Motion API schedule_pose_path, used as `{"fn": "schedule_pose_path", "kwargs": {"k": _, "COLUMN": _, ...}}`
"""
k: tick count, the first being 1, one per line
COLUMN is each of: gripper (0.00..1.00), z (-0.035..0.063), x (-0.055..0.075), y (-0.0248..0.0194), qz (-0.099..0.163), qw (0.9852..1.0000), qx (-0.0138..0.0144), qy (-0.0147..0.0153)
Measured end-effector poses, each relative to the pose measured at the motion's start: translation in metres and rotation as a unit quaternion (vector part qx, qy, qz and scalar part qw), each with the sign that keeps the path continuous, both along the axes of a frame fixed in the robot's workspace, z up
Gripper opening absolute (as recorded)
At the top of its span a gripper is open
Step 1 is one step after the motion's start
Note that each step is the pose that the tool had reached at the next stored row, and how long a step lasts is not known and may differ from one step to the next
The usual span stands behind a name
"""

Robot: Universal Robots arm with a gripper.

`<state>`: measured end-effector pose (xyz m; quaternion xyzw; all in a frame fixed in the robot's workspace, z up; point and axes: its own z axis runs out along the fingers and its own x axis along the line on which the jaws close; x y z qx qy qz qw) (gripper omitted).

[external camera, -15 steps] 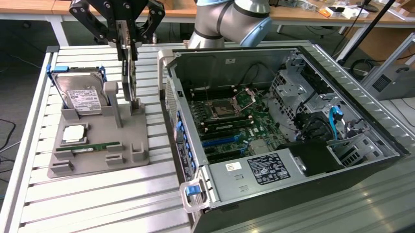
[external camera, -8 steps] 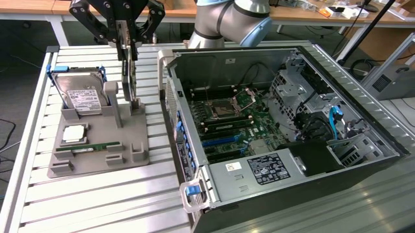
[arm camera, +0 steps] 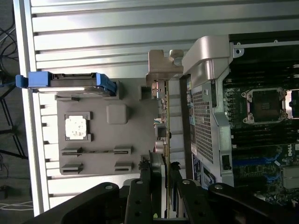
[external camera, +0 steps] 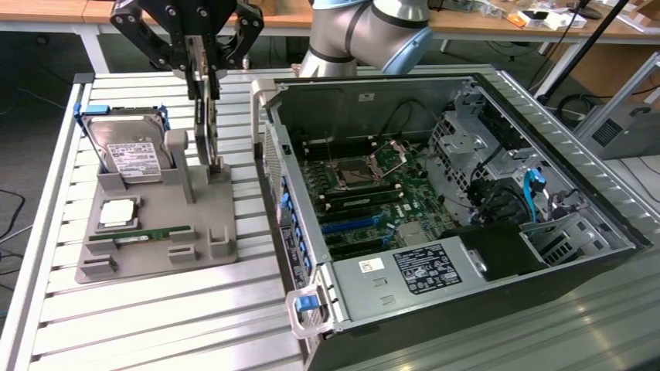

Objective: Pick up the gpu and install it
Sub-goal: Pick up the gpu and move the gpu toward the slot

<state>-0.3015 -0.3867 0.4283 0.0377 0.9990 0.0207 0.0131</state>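
Note:
The gpu (external camera: 212, 131) is a thin dark card that hangs on edge, upright, over the right side of the grey parts holder (external camera: 212, 247). My gripper (external camera: 206, 68) is shut on its upper end, one black finger on each face. The card's lower end sits at the holder's upright post; I cannot tell whether it touches. In the wrist view the gpu (arm camera: 164, 130) shows edge-on between the fingers (arm camera: 156, 179) of my gripper (arm camera: 163, 170), with its silver bracket end (arm camera: 163, 65) farthest away. The open computer case (external camera: 309, 309) stands just to the exterior view's right of the card.
The holder also carries a silver hard drive (external camera: 129, 151) in a blue carrier, a CPU (external camera: 117, 212) and a green RAM stick (external camera: 139, 233). Inside the case lie the motherboard (external camera: 376, 193) with blue slots (external camera: 345, 226), a power supply (external camera: 423, 270) and drive cages (external camera: 464, 139). The slatted table (external camera: 154, 325) lies below.

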Motion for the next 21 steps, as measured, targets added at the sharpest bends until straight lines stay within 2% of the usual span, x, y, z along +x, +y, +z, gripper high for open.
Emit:
{"fn": "schedule_pose_path", "kwargs": {"k": 6, "gripper": 0.27, "z": 0.0, "x": 0.002, "y": -0.0026, "qz": 0.0, "qw": 1.0, "qx": -0.0001, "qy": 0.0}}
{"fn": "schedule_pose_path", "kwargs": {"k": 21, "gripper": 0.27, "z": 0.0, "x": 0.0047, "y": -0.0049, "qz": 0.0, "qw": 1.0, "qx": -0.0001, "qy": 0.0}}
